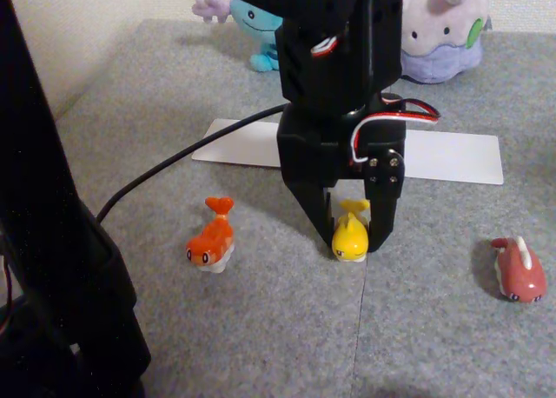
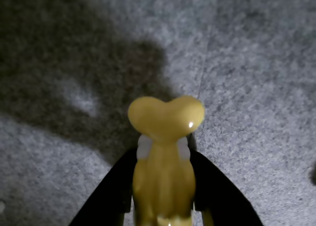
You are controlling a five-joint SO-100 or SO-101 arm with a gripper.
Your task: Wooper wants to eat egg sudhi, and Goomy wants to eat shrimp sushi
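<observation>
A grey carpeted table (image 1: 261,328) carries everything. At its far edge sit Wooper (image 1: 252,24) and Goomy (image 1: 439,29). A flat white sheet (image 1: 452,159) lies in the middle, with a black cable (image 1: 174,159) running across the carpet. Nearer the camera lie the shrimp sushi (image 1: 211,239), the egg sudhi (image 1: 351,233) and a dark red fish toy (image 1: 519,272).

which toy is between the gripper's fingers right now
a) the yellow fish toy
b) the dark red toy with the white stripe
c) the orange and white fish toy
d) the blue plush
a: in the other view the gripper has a finger on each side of the yellow fish toy on the grey mat, and the wrist view shows the same toy between the black fingers.
</observation>
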